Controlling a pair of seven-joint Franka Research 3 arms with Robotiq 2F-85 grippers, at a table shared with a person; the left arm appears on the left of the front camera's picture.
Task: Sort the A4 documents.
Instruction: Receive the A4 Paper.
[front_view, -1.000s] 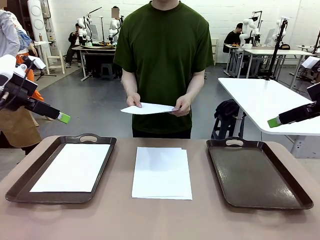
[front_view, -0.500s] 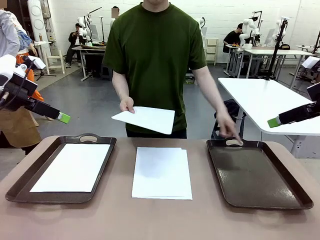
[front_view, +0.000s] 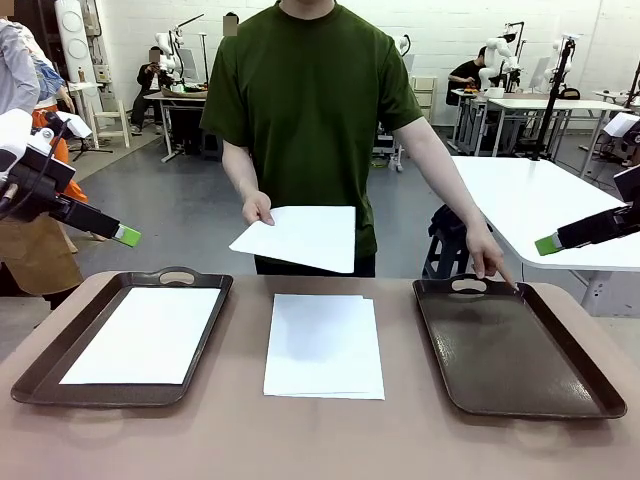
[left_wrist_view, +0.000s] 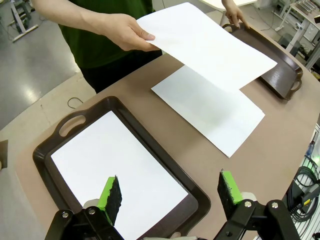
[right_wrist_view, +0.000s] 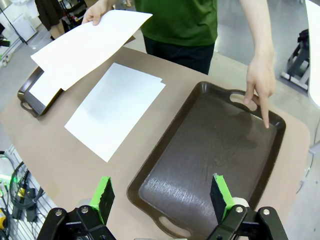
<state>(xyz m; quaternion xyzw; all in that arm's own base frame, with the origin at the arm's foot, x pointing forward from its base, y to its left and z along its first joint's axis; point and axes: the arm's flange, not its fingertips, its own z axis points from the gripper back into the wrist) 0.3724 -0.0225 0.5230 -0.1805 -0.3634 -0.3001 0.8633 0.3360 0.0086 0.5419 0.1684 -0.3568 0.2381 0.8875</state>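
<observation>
The thin white A4 paper sheet (front_view: 300, 238) in the person's hand (front_view: 258, 210) looks light and floppy; probably best pinched at its near edge; left gripper (left_wrist_view: 170, 190) and right gripper (right_wrist_view: 161, 192) gape wide, empty.

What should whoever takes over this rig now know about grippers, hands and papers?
Left gripper: open, empty, raised near the left dark brown handled tray.
Right gripper: open, empty, raised near the right dark brown tray.
Person: one hand holds a white A4 sheet; the other hand points at the right tray.
Done: one white sheet lies in the left tray.
Left: the held sheet and the white stack mid-table.
</observation>
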